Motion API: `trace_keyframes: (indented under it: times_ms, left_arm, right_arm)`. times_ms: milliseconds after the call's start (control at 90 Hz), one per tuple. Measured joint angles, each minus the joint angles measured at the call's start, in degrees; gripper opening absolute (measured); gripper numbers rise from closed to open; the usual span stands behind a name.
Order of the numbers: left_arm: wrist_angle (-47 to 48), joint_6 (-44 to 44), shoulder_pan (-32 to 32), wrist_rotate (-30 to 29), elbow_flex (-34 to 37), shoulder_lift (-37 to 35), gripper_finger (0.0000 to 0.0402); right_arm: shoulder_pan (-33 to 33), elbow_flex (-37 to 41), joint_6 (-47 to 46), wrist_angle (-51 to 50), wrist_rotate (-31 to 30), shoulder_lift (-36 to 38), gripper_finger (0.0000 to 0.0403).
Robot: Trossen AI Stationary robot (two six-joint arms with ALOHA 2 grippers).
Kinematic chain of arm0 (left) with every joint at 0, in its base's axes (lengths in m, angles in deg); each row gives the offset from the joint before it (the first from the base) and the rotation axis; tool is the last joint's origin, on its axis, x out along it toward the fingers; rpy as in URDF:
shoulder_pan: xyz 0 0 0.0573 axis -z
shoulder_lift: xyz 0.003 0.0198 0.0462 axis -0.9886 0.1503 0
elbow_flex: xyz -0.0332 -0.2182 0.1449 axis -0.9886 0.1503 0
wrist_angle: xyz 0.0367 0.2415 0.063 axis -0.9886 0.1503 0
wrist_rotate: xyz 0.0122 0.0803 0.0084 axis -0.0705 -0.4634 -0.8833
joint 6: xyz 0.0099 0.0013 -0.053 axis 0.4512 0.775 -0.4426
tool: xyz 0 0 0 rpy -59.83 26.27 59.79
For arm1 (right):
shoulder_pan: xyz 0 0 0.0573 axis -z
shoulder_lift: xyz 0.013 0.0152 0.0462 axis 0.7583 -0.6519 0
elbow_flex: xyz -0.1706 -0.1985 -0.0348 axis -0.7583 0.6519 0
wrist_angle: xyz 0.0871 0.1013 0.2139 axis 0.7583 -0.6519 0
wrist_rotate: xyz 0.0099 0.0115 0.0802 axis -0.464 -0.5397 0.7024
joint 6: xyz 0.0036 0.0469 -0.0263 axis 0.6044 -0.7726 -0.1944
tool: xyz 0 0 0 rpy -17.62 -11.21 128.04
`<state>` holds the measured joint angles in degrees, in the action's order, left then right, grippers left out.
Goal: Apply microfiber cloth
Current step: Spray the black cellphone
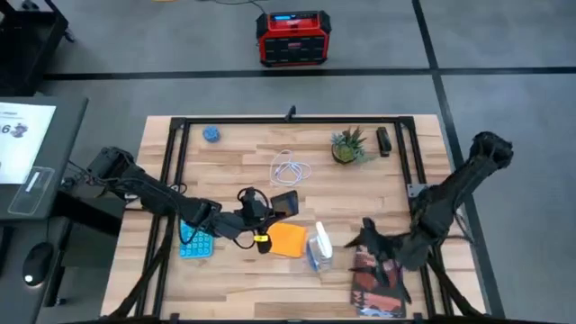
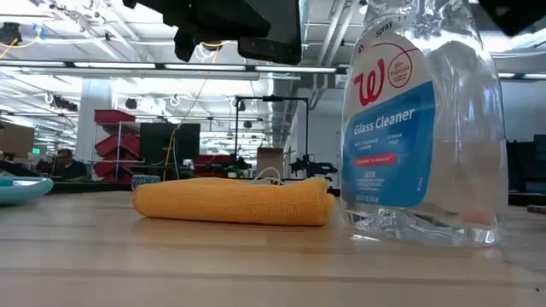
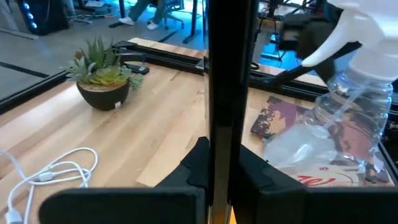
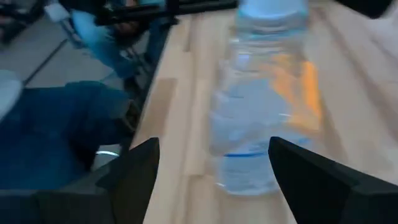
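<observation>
The orange-yellow microfiber cloth [image 1: 288, 240] lies folded flat on the wooden table [image 1: 243, 157], seen also in the low view [image 2: 230, 201]. A clear glass-cleaner spray bottle [image 1: 319, 247] stands just right of it [image 2: 422, 119]. My left gripper [image 1: 258, 219] hovers over the cloth's left edge, shut on a black smartphone [image 1: 284, 203]. My right gripper [image 1: 369, 236] is open, right of the bottle, with the bottle [image 4: 258, 124] ahead of its fingers and untouched. My left gripper pinches the smartphone's two flat faces between its fingers [image 3: 194, 165], at the end nearest the wrist [image 3: 227, 155]. The fingers come roughly level from the table's left. The phone shows edge-on in the wrist view and is lifted clear, above the cloth [image 2: 273, 30].
A blue calculator [image 1: 193, 238] lies under the left arm. A dark reddish book [image 1: 378, 283] lies by the near right corner. A potted succulent [image 1: 346, 148], a white cable [image 1: 290, 169], a small blue object [image 1: 211, 134] and a black item [image 1: 384, 141] sit farther back.
</observation>
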<state>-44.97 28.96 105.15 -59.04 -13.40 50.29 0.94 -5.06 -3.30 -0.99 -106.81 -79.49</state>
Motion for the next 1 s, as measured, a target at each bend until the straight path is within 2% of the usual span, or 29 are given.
trace_keyframes:
  times_ms: [167,267,544,800,1000]
  left_arm:
    - [0.0,-0.1,1.1,0.0,0.0,0.0,0.0011]
    - [0.2,-0.2,1.3,0.1,0.0,0.0,0.0011]
    - [0.6,-0.6,1.4,0.0,0.0,0.0,0.0011]
    - [0.6,-0.7,1.4,-0.1,0.0,0.0,0.0012]
    - [0.6,-0.5,1.4,-0.1,0.0,0.0,0.0015]
  right_arm:
    - [-0.3,0.0,-0.4,2.9,-0.8,-2.4,0.0292]
    - [0.2,0.0,0.5,3.1,-3.2,-2.0,0.0292]
    - [5.4,0.0,7.1,3.6,-3.3,0.2,0.0292]
    - [13.0,0.0,12.5,5.0,7.1,0.4,0.0292]
    - [16.7,0.0,19.8,6.2,8.6,0.8,0.0292]
